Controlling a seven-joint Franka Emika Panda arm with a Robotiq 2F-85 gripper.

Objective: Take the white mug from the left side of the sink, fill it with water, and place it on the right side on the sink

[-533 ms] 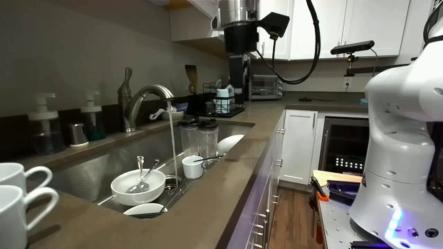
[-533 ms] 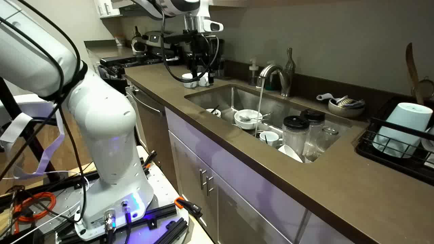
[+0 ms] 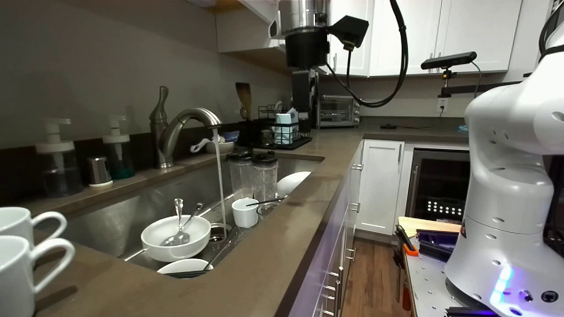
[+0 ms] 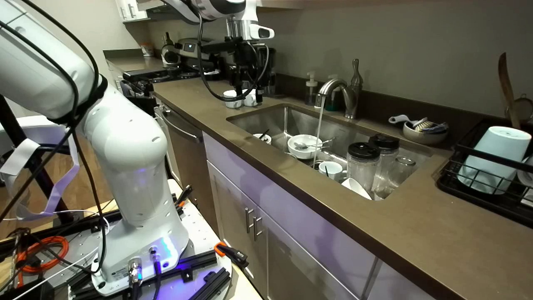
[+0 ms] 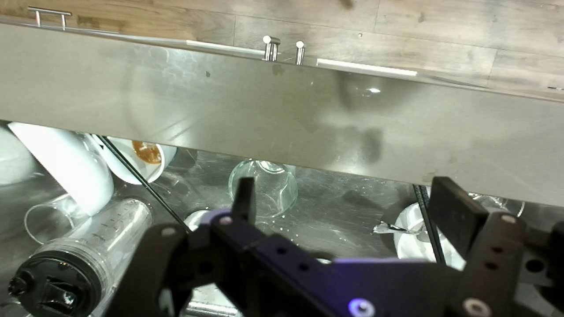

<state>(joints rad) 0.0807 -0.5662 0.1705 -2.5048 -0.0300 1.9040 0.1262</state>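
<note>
Two white mugs with loop handles stand upright on the counter beyond one end of the sink. Both also show in an exterior view, partly behind the gripper. The stainless sink lies in the grey-brown counter; its floor shows in the wrist view. Water runs from the chrome faucet, also in an exterior view, into the sink. My gripper is open and empty, high above the sink. The mugs are out of the wrist view.
In the sink are a white bowl with spoons, a small white cup, clear bottles with black lids, a clear glass and dark chopsticks. Soap dispensers stand behind it. A black dish rack stands on the counter.
</note>
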